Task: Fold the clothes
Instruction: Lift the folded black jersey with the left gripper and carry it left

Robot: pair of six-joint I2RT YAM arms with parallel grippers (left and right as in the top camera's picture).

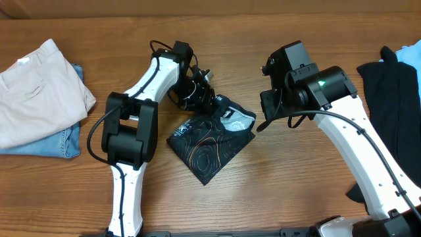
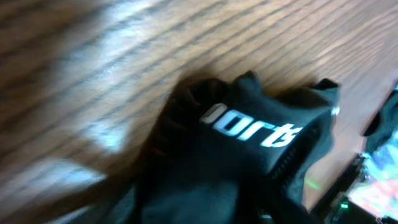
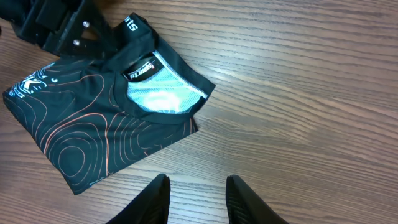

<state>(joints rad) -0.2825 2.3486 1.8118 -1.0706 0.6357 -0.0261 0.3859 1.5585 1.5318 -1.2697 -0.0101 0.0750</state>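
You have one wooden table — brown, visible grain, filling every view. Pale glare across its boards — left wrist view.

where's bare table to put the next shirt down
Bare table lies in front, between the jersey and the right arm. Another strip runs along the far edge behind both arms. Crowded: the left arm sits over the jersey's collar, beige trousers on blue jeans fill the left, black garments the right.
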